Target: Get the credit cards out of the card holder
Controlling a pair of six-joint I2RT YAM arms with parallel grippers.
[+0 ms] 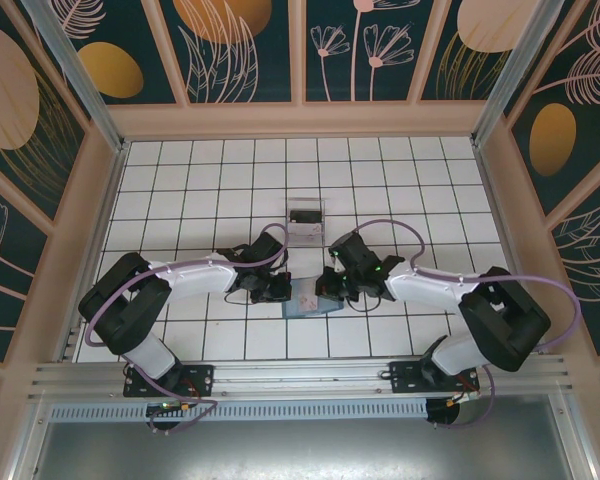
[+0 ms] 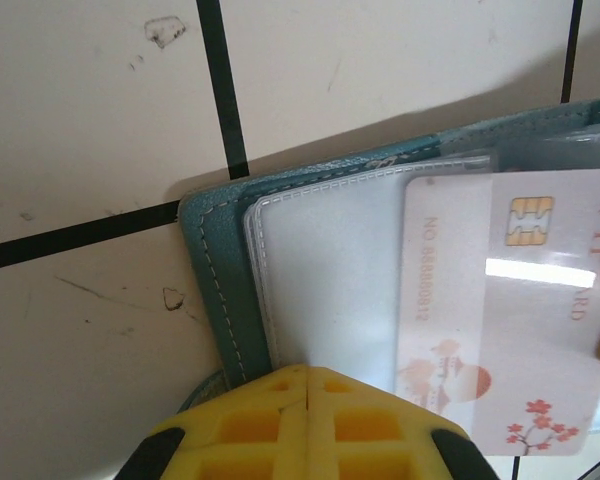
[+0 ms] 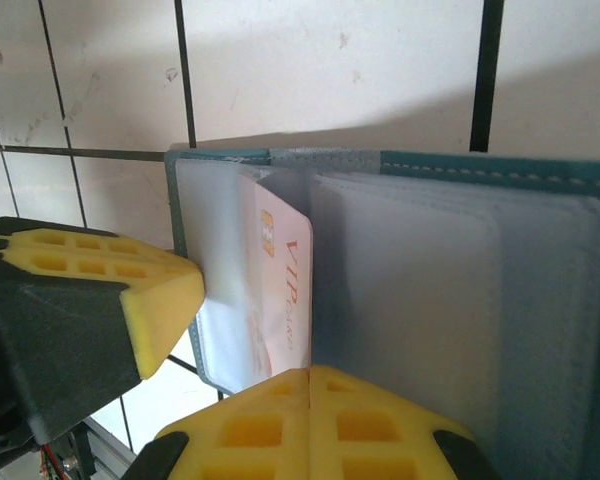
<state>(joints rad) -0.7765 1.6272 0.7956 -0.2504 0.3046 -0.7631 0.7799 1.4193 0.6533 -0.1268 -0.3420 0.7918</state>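
The card holder is lying open and flat on the white tiled desk, near the front edge and between the two arms. Its slate-blue cover is facing down and its clear plastic sleeves are facing up. A whitish card with a gold chip, red "VIP" lettering and a red blossom print is sitting in one of those sleeves. In the left wrist view it is lying skewed and sticking out past the sleeve's edge. In the right wrist view it is showing in the gap between two sleeves, tilted against them. The left end effector is resting at the holder's outer edge with its yellow fingers clenched together, tip against tip, apparently pressing on the stitched border. Whether it is pinching any material is hard to tell. The right end effector is coming in from the opposite side, and its fingers are also clenched, their tips sitting right at the card's lower edge over the sleeves. The frames are not showing whether the card is actually caught between them. Farther back on the desk, just beyond the holder, a clear plastic box is standing with a small dark thing inside it, too small to identify.
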